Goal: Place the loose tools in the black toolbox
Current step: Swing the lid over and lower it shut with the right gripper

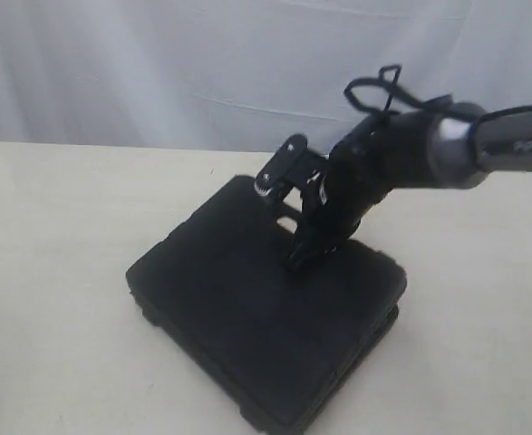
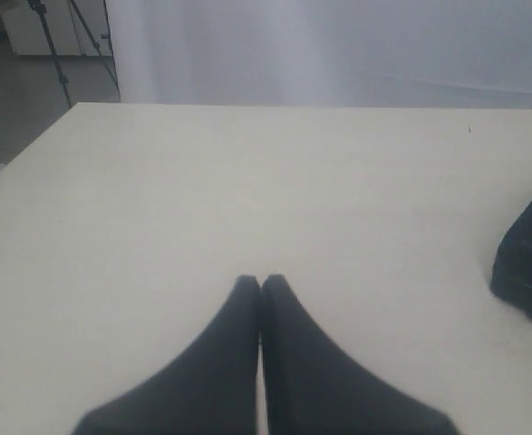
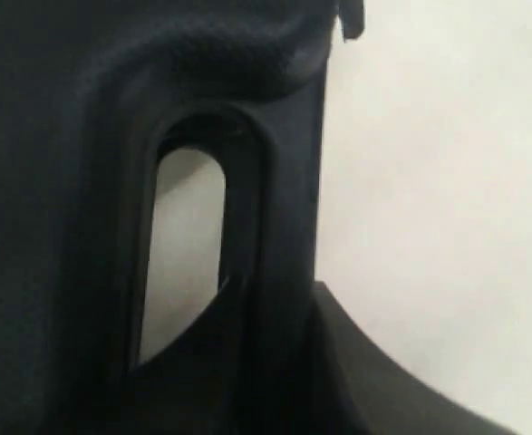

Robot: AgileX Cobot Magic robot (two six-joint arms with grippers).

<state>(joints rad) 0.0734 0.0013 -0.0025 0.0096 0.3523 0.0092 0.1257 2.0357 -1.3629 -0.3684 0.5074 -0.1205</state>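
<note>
**Toolbox shut on the table, right gripper at its handle**

The toolbox [image 1: 247, 335] is seen lying flat and closed on the table [image 1: 57, 272]. The right gripper [image 1: 297, 258] is set down on the toolbox at its handle end. One of its fingers [image 3: 383, 390] is seen outside the handle bar and the other through the handle slot [image 3: 188, 245]; whether the bar is pinched cannot be told. The left gripper [image 2: 261, 283] is held closed and empty over bare table, beside a corner of the toolbox.

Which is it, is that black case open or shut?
Shut. The black toolbox lies flat, its two halves stacked together, with no inside recesses showing.
</note>
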